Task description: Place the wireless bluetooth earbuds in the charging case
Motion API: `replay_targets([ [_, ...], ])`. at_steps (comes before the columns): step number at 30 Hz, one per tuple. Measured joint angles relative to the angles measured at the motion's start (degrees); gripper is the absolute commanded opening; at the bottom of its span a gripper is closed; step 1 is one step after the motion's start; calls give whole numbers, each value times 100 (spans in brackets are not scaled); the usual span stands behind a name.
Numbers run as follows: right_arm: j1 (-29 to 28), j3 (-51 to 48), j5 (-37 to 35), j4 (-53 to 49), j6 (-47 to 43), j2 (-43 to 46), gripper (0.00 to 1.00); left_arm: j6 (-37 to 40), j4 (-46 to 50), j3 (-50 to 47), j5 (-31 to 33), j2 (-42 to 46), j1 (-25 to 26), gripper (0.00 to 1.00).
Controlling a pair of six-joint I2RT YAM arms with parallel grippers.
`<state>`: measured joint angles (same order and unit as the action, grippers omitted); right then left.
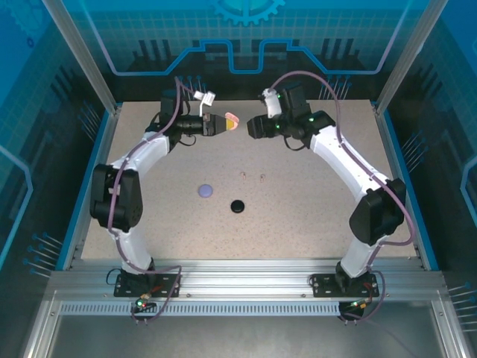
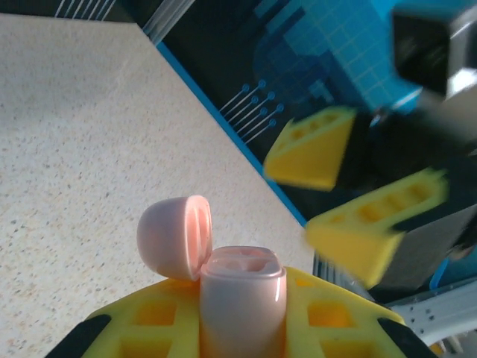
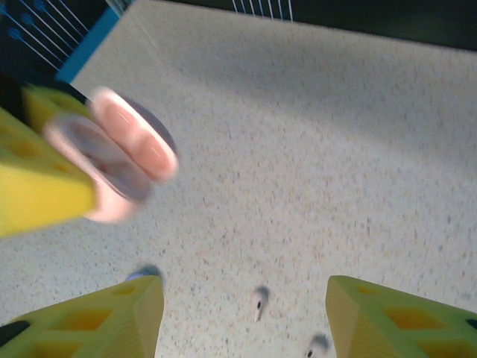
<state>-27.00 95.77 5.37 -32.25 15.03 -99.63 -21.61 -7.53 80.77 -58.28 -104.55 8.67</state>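
Pink case (image 2: 242, 294) is sitting squeezed in my left hand (image 1: 220, 124), lid up, so my open right hand (image 3: 244, 292) should be gently fetching one earbud (image 3: 258, 302) off the counter (image 3: 335, 149).

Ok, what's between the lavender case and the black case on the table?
Nothing; in the top view, bare table separates the lavender case and the black case.

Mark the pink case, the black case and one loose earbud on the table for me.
pink case (image 2: 242, 298): left wrist view, front of its body, under the open lid.
black case (image 1: 237, 206): top external view, middle of its top.
loose earbud (image 3: 258, 302): right wrist view, its middle.
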Motion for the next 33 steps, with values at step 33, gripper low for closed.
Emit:
replay_targets([
  [33, -949, -739, -1792, -566, 2275, -807, 59, -769, -4463, -2299, 2092, 1847, 297, 0],
])
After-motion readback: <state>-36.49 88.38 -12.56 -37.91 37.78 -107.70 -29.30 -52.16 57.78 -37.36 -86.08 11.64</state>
